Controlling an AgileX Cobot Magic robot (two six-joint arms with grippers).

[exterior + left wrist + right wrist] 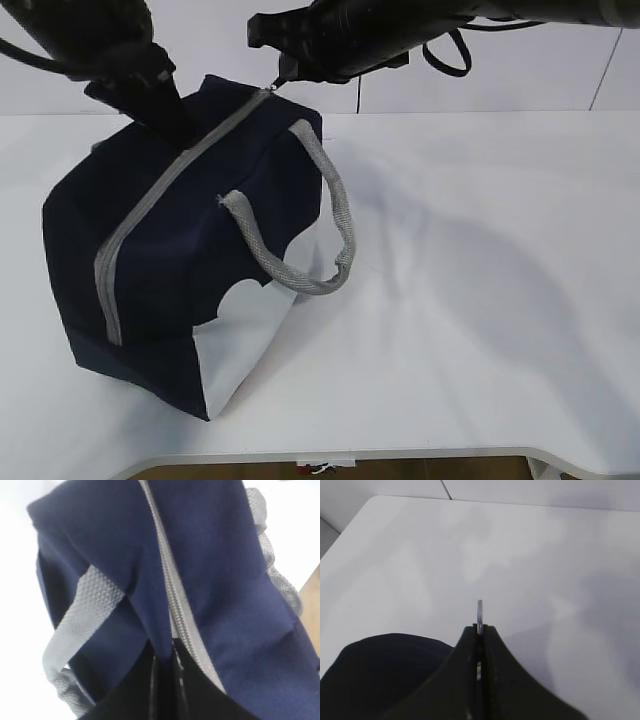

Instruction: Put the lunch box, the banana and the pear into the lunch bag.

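Two grippers at lunch bag (190, 250), far left on white bench (460, 330): left gripper (165, 672) fingers clamped on top fabric to steady it; right gripper (480, 630) fingers pinching zipper pull (480, 612), zipper (170, 190) closed.

I'm seeing bright, even light falling on the white table (480, 330) in the exterior view, with soft grey shadows of the arms spreading across it to the right of the lunch bag (160, 270), whose navy fabric is reading almost black on its shaded side. My left wrist view is coming through slightly soft, with the table washing out to pure white at the left edge. In the right wrist view the right gripper (480, 630) is sitting dark and blurred in the foreground while faint shadows are mottling the table.
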